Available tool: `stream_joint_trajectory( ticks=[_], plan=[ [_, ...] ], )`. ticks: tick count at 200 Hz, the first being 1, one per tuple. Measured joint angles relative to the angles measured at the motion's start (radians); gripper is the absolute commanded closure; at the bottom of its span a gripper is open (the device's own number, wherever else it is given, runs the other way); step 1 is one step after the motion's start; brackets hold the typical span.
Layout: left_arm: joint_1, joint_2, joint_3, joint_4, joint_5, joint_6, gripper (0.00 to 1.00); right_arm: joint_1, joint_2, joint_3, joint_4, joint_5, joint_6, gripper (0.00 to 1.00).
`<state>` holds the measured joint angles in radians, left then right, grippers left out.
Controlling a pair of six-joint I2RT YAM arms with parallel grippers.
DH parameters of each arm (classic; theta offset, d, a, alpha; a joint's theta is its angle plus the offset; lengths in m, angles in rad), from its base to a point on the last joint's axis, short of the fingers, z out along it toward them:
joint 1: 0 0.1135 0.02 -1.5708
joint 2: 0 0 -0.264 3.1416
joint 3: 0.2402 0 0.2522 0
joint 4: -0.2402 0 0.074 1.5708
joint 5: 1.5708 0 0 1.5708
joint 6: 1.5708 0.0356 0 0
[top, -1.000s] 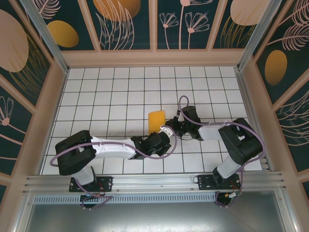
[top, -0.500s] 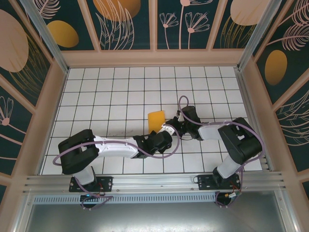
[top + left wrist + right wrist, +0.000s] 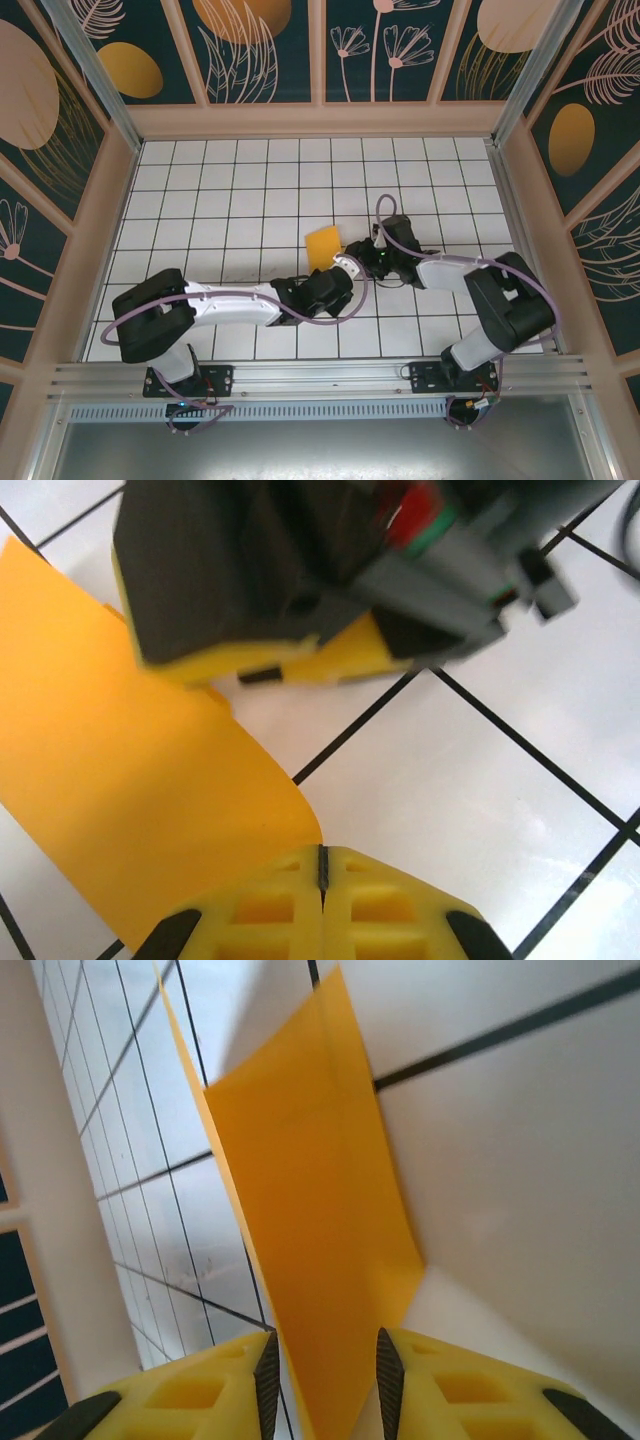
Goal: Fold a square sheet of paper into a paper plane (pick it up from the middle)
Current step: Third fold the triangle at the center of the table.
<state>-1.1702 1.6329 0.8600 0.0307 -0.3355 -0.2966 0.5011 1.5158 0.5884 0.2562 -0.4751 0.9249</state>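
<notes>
The square sheet of paper (image 3: 323,243) is orange-yellow and looks folded over. It rises off the white grid table (image 3: 230,190) near the middle. My left gripper (image 3: 343,266) is at its near right corner. In the left wrist view my left gripper (image 3: 322,865) has its yellow fingers pressed together, and the sheet (image 3: 120,760) runs into their seam at one corner. My right gripper (image 3: 322,1375) stands slightly open, and the sheet (image 3: 310,1240) stands on edge between its pads. From above, the right gripper (image 3: 362,266) faces the left one closely.
The right gripper's dark body and yellow fingers (image 3: 300,660) hang just beyond the left fingers. Patterned walls (image 3: 320,60) and aluminium posts (image 3: 95,75) close in the table on three sides. A metal rail (image 3: 320,375) runs along the near edge.
The left gripper has shut on the sheet's corner. The right gripper's jaws have parted from the sheet, and the right arm has shifted slightly to the right.
</notes>
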Motion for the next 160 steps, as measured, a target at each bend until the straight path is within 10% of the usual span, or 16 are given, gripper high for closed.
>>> stream_joint_trajectory(
  ticks=[81, 160],
  plan=[
    [0.119, -0.062, -0.071, 0.056, 0.245, -0.031, 1.0, -0.034, 0.015, 0.153, -0.134, 0.002, -0.167, 0.9],
    [0.174, -0.062, -0.092, 0.078, 0.407, -0.05, 1.0, -0.021, 0.29, 0.356, -0.19, -0.09, -0.294, 0.9]
  ],
)
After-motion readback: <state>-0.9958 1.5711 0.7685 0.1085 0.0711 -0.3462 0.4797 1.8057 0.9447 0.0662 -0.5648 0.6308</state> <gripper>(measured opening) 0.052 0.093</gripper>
